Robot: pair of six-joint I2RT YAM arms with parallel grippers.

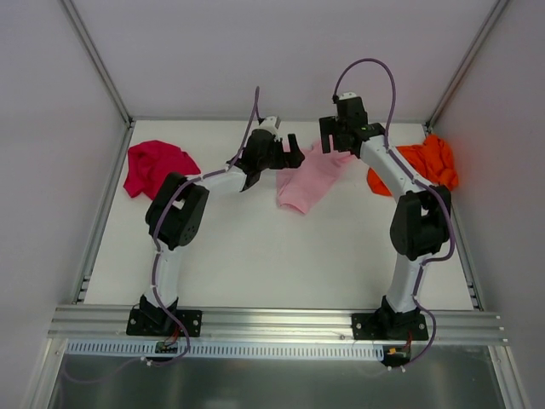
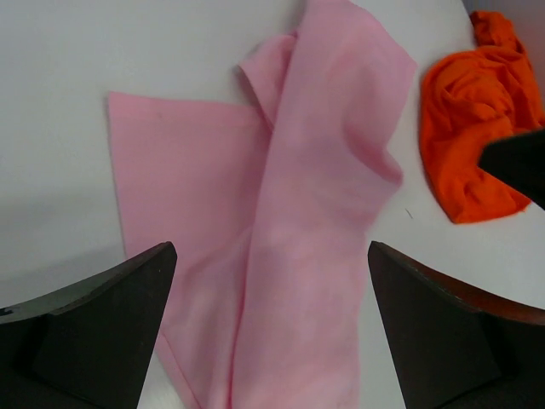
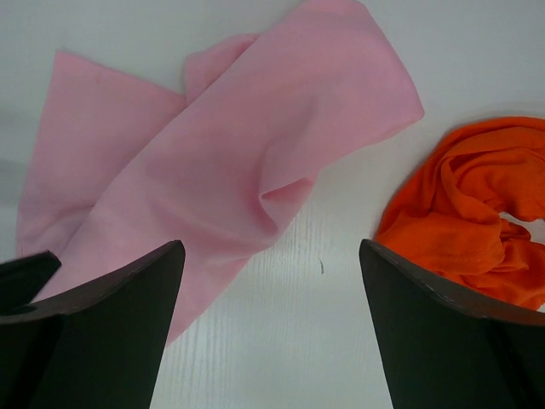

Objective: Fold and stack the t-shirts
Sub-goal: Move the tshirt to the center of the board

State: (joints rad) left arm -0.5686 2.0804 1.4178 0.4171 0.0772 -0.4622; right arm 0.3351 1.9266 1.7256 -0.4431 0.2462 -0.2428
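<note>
- Hovering over the light pink t-shirt, the left gripper and the right gripper both stand with jaws wide apart and hold nothing.
- The pink shirt lies at the far middle of the table, rumpled and lapped over itself in a long diagonal strip, not spread flat.
- The magenta-red t-shirt lies heaped at the far left. The bright orange t-shirt lies heaped at the far right, against the side wall. Neither is folded, and no stack exists.
- Risk: a pinch on the overlapped band would likely take two layers at once, so that lifting drags the shirt along in a twist instead of opening it.
- Risk: the two grippers are close together over the same end of the cloth, so closing in further invites contact between the fingers.
- Risk: the orange shirt lies near the pink one on the right arm's side, so a wide sweep there could snag it.
- Not determinable: how high either gripper sits above the cloth, or whether a fingertip touches it.
- Collar, sleeves and the white tag cannot be made out on the pink shirt.
- From above, the grippers cover the pink shirt's far end and the right arm hides part of the orange heap. Both wrist views cut the orange off at the frame edge.
</note>
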